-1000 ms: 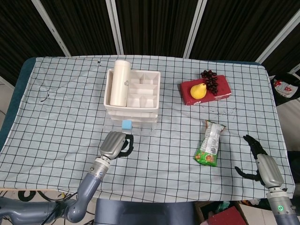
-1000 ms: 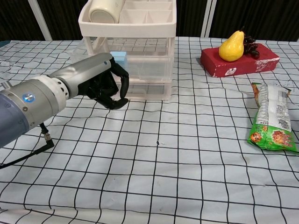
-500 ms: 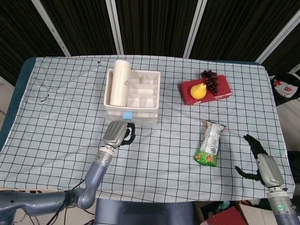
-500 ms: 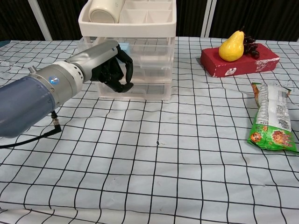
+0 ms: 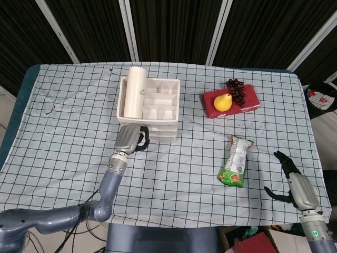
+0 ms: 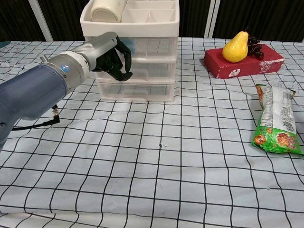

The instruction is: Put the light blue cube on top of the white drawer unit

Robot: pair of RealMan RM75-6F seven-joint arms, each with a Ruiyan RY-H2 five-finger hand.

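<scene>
Leftmost, left hand [image 5: 131, 139] up against the front of the drawer unit [image 5: 176, 103], below its top rim; fingers curled tight inward toward the drawers; not wrapped round the cube. Cube showing only in the chest view, faintly through the clear plastic behind the fingers, inside the top drawer, so somewhere at the unit's front and lower than the top tray. Hinges on height and depth: calls for a lift above the rim, then a reach away from the robot over the tray. Crowded up there on the left by a white cylinder [image 5: 134, 92] lying lengthways front to back; better landing probably among the bare compartments to its right. From the head view, tray layout plain from above, fingers showing, curled out to the right of the hand; from the chest view, curl seen side-on against the upper drawers, back of the tray cropped. Further right, pear [image 5: 222, 102] on a red box [image 5: 247, 103], then a green snack bag [image 5: 234, 161]; far right, right hand [image 5: 291, 182] near the table edge, fingers spread, holding nothing, well apart from the unit, absent from the chest view; left hand plainly the nearer.
</scene>
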